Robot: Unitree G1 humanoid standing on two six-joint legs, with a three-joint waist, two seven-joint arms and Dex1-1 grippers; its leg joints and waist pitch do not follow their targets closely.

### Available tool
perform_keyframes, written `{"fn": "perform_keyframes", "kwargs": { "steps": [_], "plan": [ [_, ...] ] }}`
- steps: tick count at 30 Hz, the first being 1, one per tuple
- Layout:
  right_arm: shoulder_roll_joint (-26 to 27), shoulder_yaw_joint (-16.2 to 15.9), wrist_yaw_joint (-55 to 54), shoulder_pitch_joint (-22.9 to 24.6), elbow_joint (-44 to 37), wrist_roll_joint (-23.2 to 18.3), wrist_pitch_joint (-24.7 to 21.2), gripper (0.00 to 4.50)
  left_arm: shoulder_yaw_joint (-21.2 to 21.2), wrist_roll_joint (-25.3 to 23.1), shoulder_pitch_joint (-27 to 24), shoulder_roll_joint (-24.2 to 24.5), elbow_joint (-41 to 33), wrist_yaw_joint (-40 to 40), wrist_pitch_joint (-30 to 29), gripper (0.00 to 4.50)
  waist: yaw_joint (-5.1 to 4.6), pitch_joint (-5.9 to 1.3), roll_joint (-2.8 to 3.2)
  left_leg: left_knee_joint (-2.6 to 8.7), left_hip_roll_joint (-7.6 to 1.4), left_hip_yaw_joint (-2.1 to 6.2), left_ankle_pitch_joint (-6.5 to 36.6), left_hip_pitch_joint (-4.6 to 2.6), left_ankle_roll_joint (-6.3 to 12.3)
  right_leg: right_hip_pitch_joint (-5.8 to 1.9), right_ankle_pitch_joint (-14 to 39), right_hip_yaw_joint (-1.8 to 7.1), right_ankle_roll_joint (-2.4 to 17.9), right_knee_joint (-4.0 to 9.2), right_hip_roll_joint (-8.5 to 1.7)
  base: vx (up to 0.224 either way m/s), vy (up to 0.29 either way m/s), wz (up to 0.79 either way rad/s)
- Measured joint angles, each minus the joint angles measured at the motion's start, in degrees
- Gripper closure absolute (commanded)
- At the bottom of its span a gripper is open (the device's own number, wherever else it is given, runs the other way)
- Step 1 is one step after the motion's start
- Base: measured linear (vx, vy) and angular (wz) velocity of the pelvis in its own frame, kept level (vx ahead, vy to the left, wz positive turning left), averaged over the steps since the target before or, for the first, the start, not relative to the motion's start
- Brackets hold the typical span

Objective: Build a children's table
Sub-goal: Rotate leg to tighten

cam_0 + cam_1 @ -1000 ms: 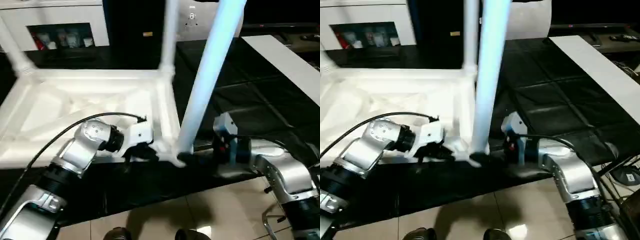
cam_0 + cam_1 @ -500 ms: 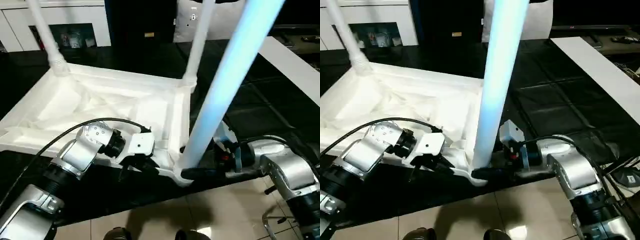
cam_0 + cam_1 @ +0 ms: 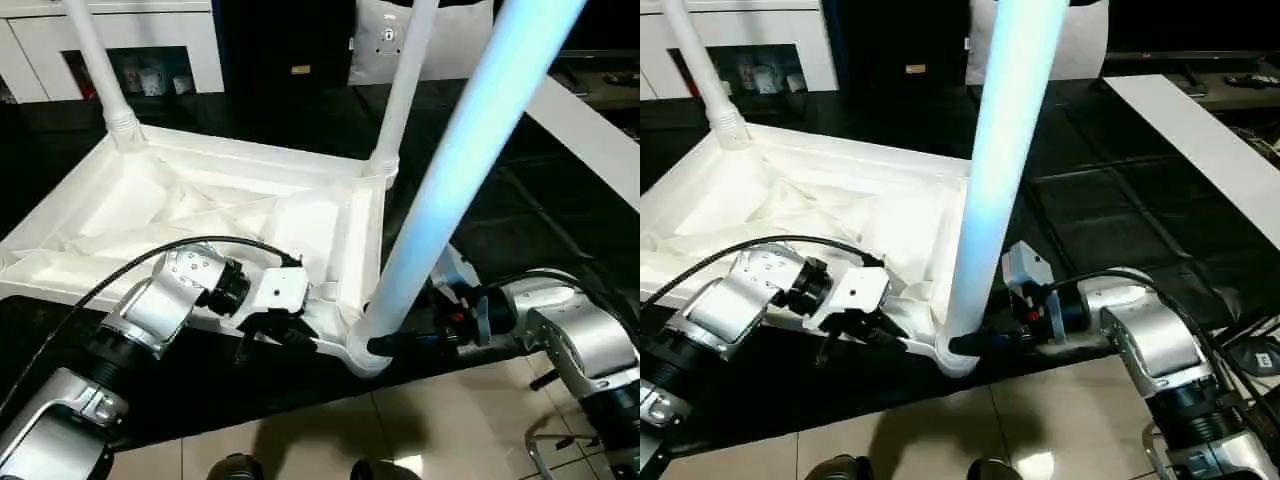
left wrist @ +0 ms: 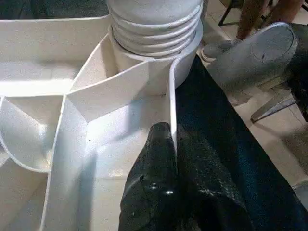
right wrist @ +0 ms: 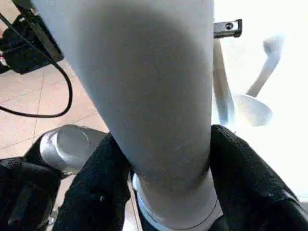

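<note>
The children's table lies upside down, its ribbed white top [image 3: 200, 200] on the black surface. Two far legs [image 3: 95, 70] [image 3: 405, 80] stand upright in their corners. The near leg [image 3: 450, 180] rises steeply from the front right corner socket [image 4: 154, 29], leaning right. My left gripper [image 3: 290, 335] is shut on the top's thin front rim [image 4: 172, 96] just left of that corner, one black finger [image 4: 154, 183] on each side of the wall. My right gripper [image 3: 385, 345] comes in from the right, and its fingers [image 5: 106, 163] clasp both sides of the near leg's base [image 5: 159, 96].
A flat white board [image 3: 590, 120] lies on the black surface [image 3: 520, 220] at the right. White cabinets [image 3: 130, 40] stand behind. The tiled floor [image 3: 330, 440] begins just below the surface's front edge, under both forearms.
My right gripper's fingers have drawn in around the near leg's base. The left gripper keeps its hold on the rim. The table has shifted and turned a little.
</note>
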State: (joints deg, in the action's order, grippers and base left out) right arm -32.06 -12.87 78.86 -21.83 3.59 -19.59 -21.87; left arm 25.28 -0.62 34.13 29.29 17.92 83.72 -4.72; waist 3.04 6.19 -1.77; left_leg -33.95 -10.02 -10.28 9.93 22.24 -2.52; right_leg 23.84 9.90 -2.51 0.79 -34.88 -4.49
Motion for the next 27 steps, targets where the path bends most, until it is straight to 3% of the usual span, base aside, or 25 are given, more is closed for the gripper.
{"fn": "perform_keyframes", "kwargs": {
  "steps": [7,10,13,16,20,27],
  "plan": [
    [0.1,0.1,-1.0,0.4,-1.1,-0.2,-1.3,2.46,-0.1,0.4,0.0,0.0,0.0,-0.2,-0.9,4.50,0.02,0.01,-0.02,0.00,0.00,-0.01,0.0,0.00,0.00,0.01,0.0,0.01,0.0,0.00,0.00,0.000,0.000,0.00],
    [1.5,1.2,-4.4,1.5,-3.1,-0.6,-5.0,2.46,-0.5,0.7,-0.1,-0.5,-0.6,-1.3,-4.6,4.50,-0.16,0.02,0.00,0.00,-0.01,-0.01,0.0,-0.11,-0.01,-0.03,0.0,0.02,0.0,-0.05,0.00,0.000,0.000,0.00],
    [3.8,2.2,-10.8,1.5,-3.8,0.2,-8.0,2.46,-2.2,0.1,0.0,-1.6,-0.7,-5.3,-10.0,4.50,-0.95,0.02,0.00,0.00,0.00,-0.03,0.0,-0.22,-0.06,-0.05,0.1,0.04,-0.2,-0.06,0.01,0.000,0.000,0.00],
    [8.4,4.5,-20.9,1.2,-3.7,3.6,-9.4,2.47,-4.7,-1.2,0.1,-4.5,-0.7,-11.9,-16.6,4.50,-2.05,0.02,-0.01,-0.01,0.01,-0.03,-0.1,-0.29,-0.17,-0.01,0.1,0.09,-0.2,-0.03,0.01,0.000,0.000,0.00],
    [16.6,8.1,-35.5,-1.5,0.2,7.1,-10.8,2.53,-7.7,-2.1,0.9,-9.7,-0.2,-22.3,-24.3,4.50,-4.32,0.04,-0.12,-0.04,0.03,0.05,-0.1,-0.23,-0.23,0.15,0.2,0.04,-0.3,0.10,0.02,0.000,0.000,0.00],
    [27.5,11.1,-57.1,-8.0,6.9,12.6,-11.3,2.54,-11.1,-4.6,3.5,-18.0,1.0,-37.7,-32.6,4.50,-4.90,0.09,-0.16,0.01,0.02,0.10,-0.1,-0.07,-0.23,0.41,0.1,0.03,-0.2,0.11,0.09,0.000,0.000,0.00]
  ]
}}
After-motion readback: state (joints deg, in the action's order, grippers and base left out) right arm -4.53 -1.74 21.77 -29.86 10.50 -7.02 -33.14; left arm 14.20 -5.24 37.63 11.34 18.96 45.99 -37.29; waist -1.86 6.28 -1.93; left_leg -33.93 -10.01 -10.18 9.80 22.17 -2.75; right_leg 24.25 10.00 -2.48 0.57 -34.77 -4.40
